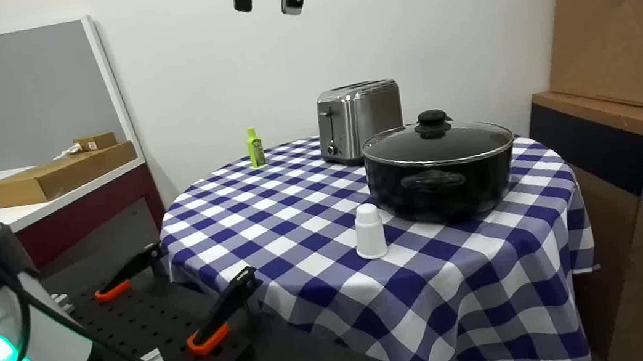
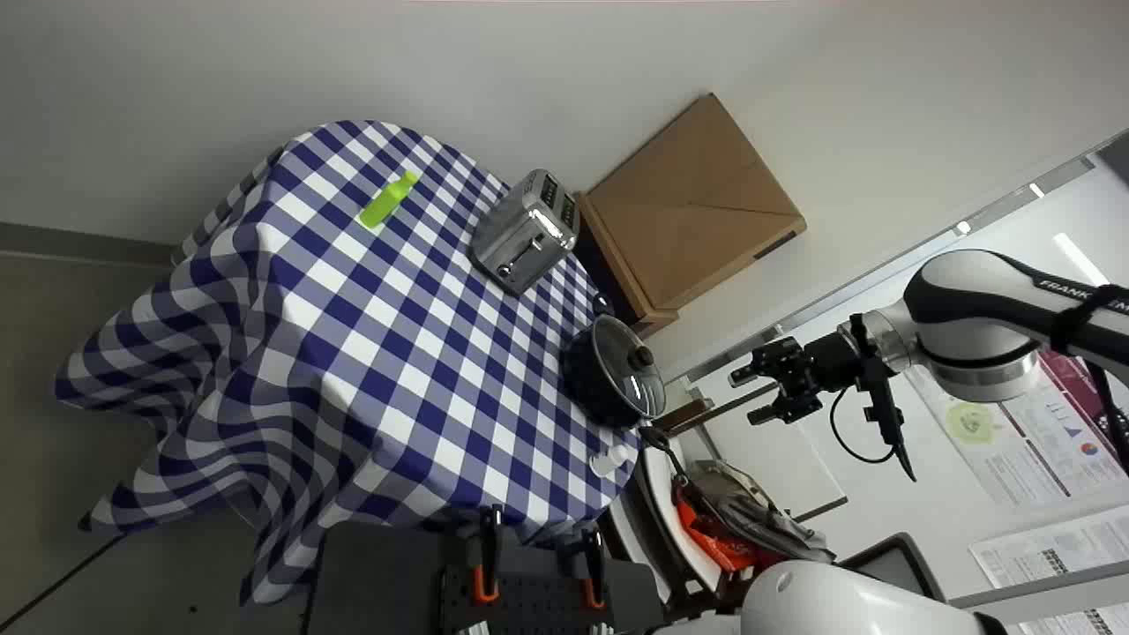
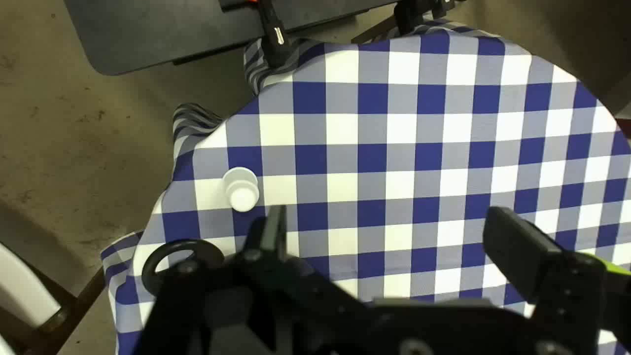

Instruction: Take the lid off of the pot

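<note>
The wide, low pot (image 1: 448, 196) is standing right of centre in an exterior view, and in both exterior views the lid (image 1: 440, 144) is covering its whole mouth, so none of the removal is showing as done. The gripper (image 1: 268, 10) is hanging at the top edge of the frame, well apart from the lid; its jaws are standing wide apart, with only checked cloth (image 3: 372, 162) showing beyond the gap in the wrist view. Nothing is being held. What is left, I judge, is everything: coming down over the knob (image 1: 432, 118), pinching it, lifting the lid clear and setting it aside.

The cloth is spreading a matte blue-and-white check through the middle of the frame, lying smooth on top and falling into soft folds toward the lower right. The pot is presenting a dark, glossy, round wall, with a stubby side handle (image 1: 433, 180) jutting toward the camera. To its upper left, the boxy toaster (image 1: 360, 122) is gleaming, its brushed-looking steel rounding off at the edges. The lid is forming a shallow see-through dome within a thin rim that is catching the light. Just left of centre, a slim lime-green bottle (image 1: 256, 149) is standing upright; just below the middle, a stepped white cup (image 1: 370, 233), probably plastic, is tapering upward near the pot. Smallest, the knob is making a squat black mushroom.
</note>
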